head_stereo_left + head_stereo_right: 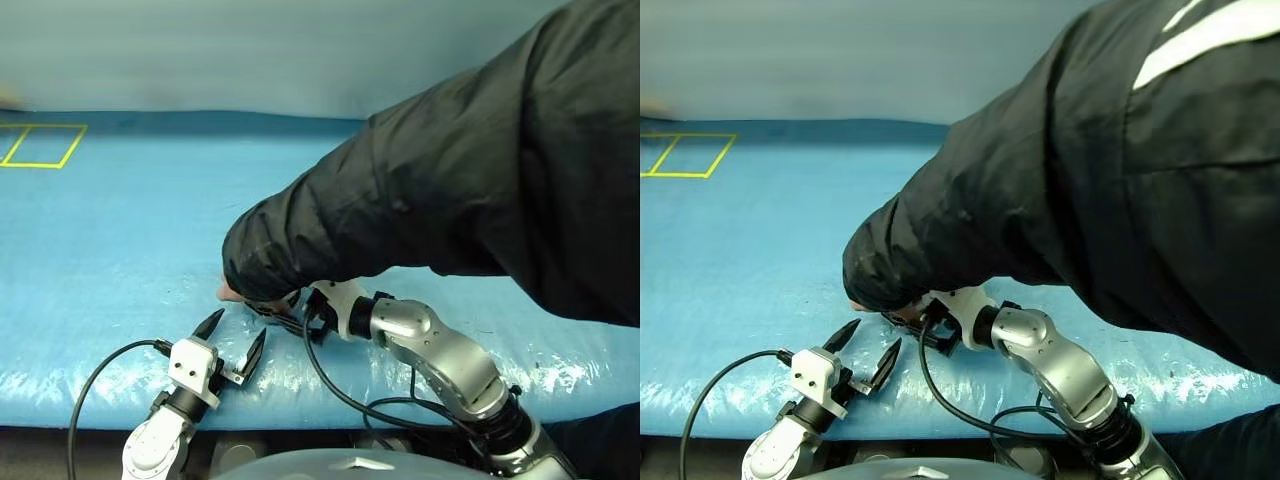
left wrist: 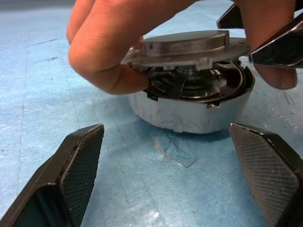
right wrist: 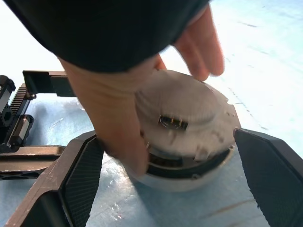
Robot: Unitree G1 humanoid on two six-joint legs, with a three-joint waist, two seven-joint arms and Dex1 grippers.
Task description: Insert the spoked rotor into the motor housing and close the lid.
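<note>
The fingers of the left gripper (image 1: 232, 343) are being held spread wide and empty, low over the blue bench (image 1: 120, 250). Just ahead of them, seen through the left wrist view, the motor housing (image 2: 189, 111) is standing on the bench, centred between the two pads but apart from both. The lid (image 2: 187, 47) is being held tilted over the housing's mouth by a person's hand (image 2: 102, 45), not yet seated, so that dark parts are being shown in the gap beneath it; whether these are the spoked rotor cannot be told. To the right, the fingers of the right gripper (image 3: 168, 175) are likewise being kept parted, with the housing between them and touched by neither. A black sleeve (image 1: 450, 170) is reaching in from the right.

The housing is judged to be stiff metal, fairly heavy for its width, and smooth enough on its wall to slip; it would best be taken across the outer wall, low down. The lid is judged rigid, and is best pressed on its flat outer face.
</note>
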